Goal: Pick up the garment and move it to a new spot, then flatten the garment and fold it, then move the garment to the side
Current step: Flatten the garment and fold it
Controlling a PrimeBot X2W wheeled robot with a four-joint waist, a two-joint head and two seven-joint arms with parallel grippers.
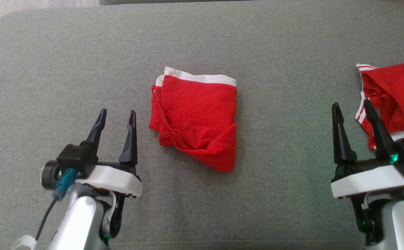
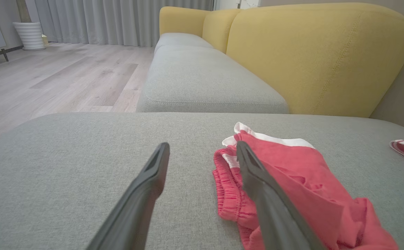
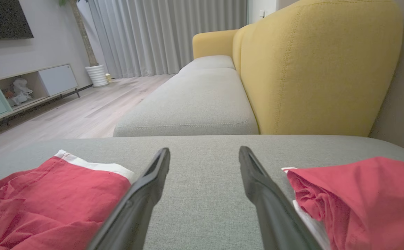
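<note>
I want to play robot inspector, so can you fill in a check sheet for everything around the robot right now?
Surface: grey cushion, flat.
Job's things: red garment with a white band, folded, lying in the middle between the claws.
Clutter: second red garment with white stripes, bunched up, close by the right claw.
Claws: left claw open, holding nothing; right claw open, holding nothing.
Cables: dark cable with a blue plug at the left wrist.
Surroundings: yellow sofa back, wooden floor, grey curtains, white pot.
</note>
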